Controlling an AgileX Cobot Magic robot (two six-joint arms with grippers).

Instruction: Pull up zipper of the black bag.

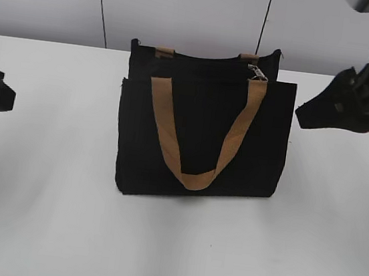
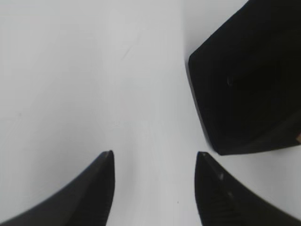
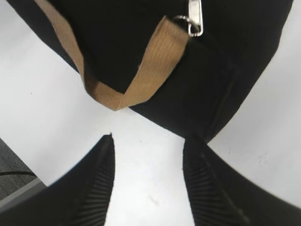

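Black bag (image 1: 201,137) stands upright mid-table (image 1: 40,214), no readable branding or text. Zipper (image 1: 258,71) pull sits at the top right end. Left gripper (image 2: 155,188) and right gripper (image 3: 148,179) both spread apart, holding nothing.

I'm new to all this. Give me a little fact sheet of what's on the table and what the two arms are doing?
surface: white table
object: black bag, standing upright
handles: tan strap hangs down the front
zipper: silver pull at the bag's top right end
left tool: open, empty, beside the bag
right tool: open, empty, clear of the bag, aimed toward it
contact: neither tool touches the bag
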